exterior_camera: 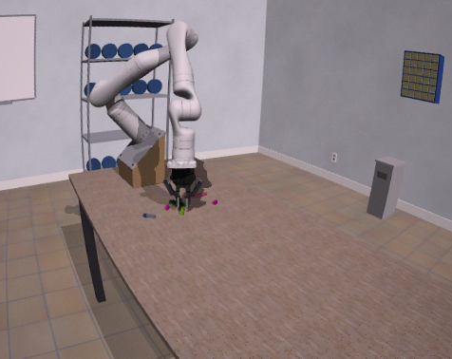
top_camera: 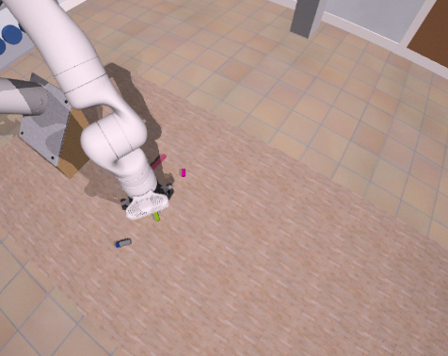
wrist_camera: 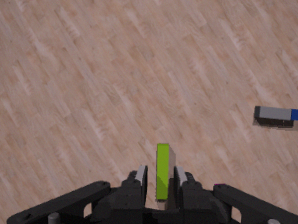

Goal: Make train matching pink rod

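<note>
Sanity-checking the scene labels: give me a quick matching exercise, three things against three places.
Things:
1. lime rod
2. grey rod
3. wooden block

Places:
A. under the arm's base plate
B. seen between the open claw's fingertips in the wrist view
C. end to end with the blue rod

Pairs: 1-B, 2-C, 3-A

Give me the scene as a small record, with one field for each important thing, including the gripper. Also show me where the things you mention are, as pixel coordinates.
gripper: fingers open around the lime rod, not gripping (top_camera: 148,205) (exterior_camera: 183,208) (wrist_camera: 160,179)
lime rod: flat, apart from the grey rod (top_camera: 157,217) (exterior_camera: 181,212) (wrist_camera: 162,170)
grey rod: in line with the blue rod (top_camera: 125,242) (exterior_camera: 152,216) (wrist_camera: 275,113)
blue rod: at the grey rod's end (top_camera: 118,244) (exterior_camera: 145,216) (wrist_camera: 295,114)
train: lime rod not joined
</note>
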